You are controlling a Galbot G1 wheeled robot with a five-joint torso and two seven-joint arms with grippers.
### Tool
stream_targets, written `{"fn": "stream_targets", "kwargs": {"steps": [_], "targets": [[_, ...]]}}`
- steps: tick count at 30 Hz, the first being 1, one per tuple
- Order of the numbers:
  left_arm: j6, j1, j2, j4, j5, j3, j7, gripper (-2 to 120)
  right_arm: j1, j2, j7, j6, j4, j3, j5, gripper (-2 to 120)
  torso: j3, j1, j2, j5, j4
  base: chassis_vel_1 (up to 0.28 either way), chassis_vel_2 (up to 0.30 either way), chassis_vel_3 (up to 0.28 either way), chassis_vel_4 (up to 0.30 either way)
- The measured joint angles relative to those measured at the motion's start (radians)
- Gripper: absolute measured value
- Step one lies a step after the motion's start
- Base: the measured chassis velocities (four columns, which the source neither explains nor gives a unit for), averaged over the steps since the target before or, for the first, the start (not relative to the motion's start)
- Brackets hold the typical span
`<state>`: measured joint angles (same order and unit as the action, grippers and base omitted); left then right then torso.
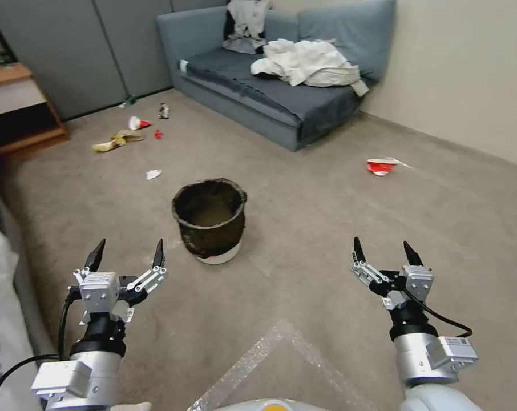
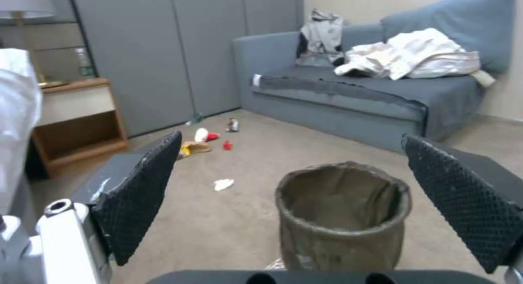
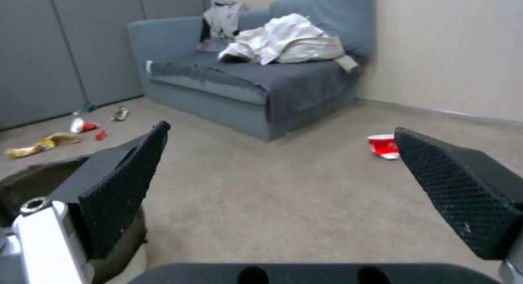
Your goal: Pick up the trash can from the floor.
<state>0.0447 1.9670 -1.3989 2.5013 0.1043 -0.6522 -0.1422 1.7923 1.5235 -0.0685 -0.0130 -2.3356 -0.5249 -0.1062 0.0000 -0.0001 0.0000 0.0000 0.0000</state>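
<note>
The trash can point(image 1: 210, 220) stands upright on the floor point(image 1: 304, 228), a small round bin with a dark bag rolled over its rim and a white base. My left gripper point(image 1: 129, 251) hovers open just short of it and to its left. In the left wrist view the trash can point(image 2: 343, 222) sits ahead between the spread fingers point(image 2: 141, 194). My right gripper point(image 1: 386, 250) is open too, well off to the can's right above bare carpet. In the right wrist view a slice of the trash can point(image 3: 32, 182) shows behind one finger.
A blue-grey sofa point(image 1: 281, 80) with piled clothes stands behind the can. A crushed red cup point(image 1: 381, 166) lies to the right. A banana peel point(image 1: 113, 142), another cup point(image 1: 137, 123) and scraps litter the back left. A wooden shelf point(image 1: 19, 108) is at far left.
</note>
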Motion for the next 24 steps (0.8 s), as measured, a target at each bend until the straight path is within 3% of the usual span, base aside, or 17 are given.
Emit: {"fn": "stream_targets", "kwargs": {"steps": [24], "targets": [[0.032,-0.005,0.002,-0.001,-0.011,0.005,0.000,100,0.004,0.004,0.004,-0.018,0.005,0.005,0.003,100,0.000,0.000,0.000,0.0001,-0.0001,0.006,0.012,0.018,0.009]]}}
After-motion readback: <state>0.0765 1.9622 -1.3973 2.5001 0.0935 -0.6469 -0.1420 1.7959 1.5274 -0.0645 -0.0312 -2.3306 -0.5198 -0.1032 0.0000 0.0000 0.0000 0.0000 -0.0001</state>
